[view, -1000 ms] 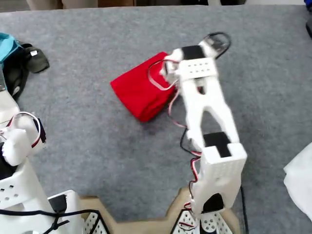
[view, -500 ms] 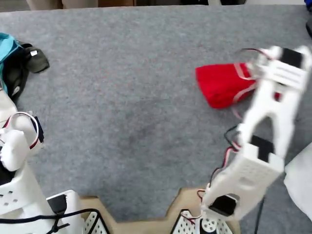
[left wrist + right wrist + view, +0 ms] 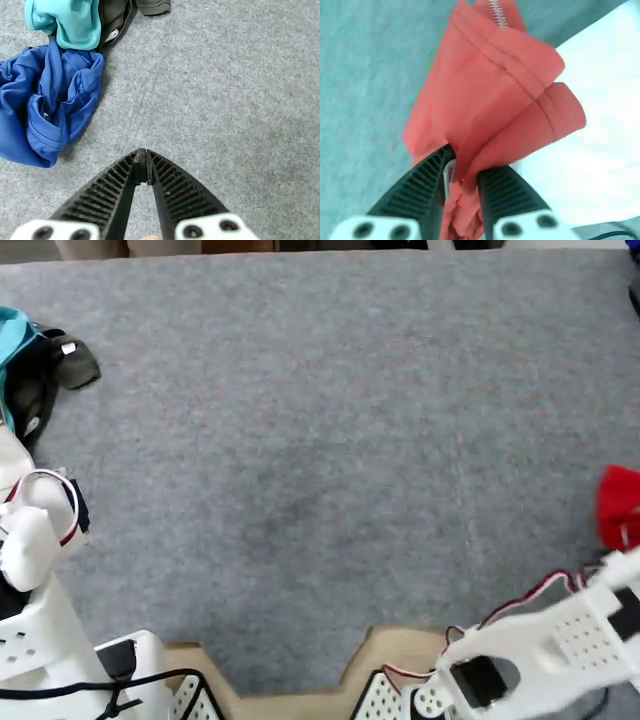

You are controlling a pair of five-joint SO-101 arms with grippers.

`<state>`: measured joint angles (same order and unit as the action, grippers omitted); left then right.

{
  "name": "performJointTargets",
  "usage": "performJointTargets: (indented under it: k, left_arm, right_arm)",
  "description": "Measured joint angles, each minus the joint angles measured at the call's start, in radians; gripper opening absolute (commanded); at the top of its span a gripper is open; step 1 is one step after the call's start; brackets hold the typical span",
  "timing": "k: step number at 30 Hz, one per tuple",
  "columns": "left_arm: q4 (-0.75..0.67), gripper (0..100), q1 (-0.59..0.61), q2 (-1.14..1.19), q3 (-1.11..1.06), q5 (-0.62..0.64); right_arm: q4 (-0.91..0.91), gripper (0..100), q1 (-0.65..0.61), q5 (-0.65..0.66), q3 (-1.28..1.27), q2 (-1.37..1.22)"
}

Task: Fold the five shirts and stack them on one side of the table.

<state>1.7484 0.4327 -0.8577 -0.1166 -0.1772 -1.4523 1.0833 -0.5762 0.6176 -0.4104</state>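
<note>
End effector (image 3: 465, 164) on right arm pinches red shirt (image 3: 490, 90) near white cloth (image 3: 602, 130).

Open middle, crowded edges
The grey surface (image 3: 320, 390) lies open across its middle and far side. At the left edge, dark and teal clothes (image 3: 30, 360) beside a blue shirt (image 3: 45, 110) block passage. The left arm (image 3: 35, 580) and right arm (image 3: 560, 640) fill the near corners, and a red shirt (image 3: 620, 508) hangs at the right edge.
</note>
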Motion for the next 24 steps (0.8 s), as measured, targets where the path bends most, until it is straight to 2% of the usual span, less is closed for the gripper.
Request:
performJointTargets:
  k: [5, 11, 24]
  left_arm:
    - [0.000, 2, 0.000, 0.000, 0.000, 0.000]
    - [0.000, 2, 0.000, 0.000, 0.000, 0.000]
    - [0.000, 2, 0.000, 0.000, 0.000, -0.038]
  right_arm:
    - [-0.023, 0.5, 0.098, 0.078, 0.005, 0.000]
    - [-0.209, 0.5, 0.117, 0.195, 0.005, 0.000]
    - [-0.304, 0.5, 0.184, 0.281, 0.115, 0.003]
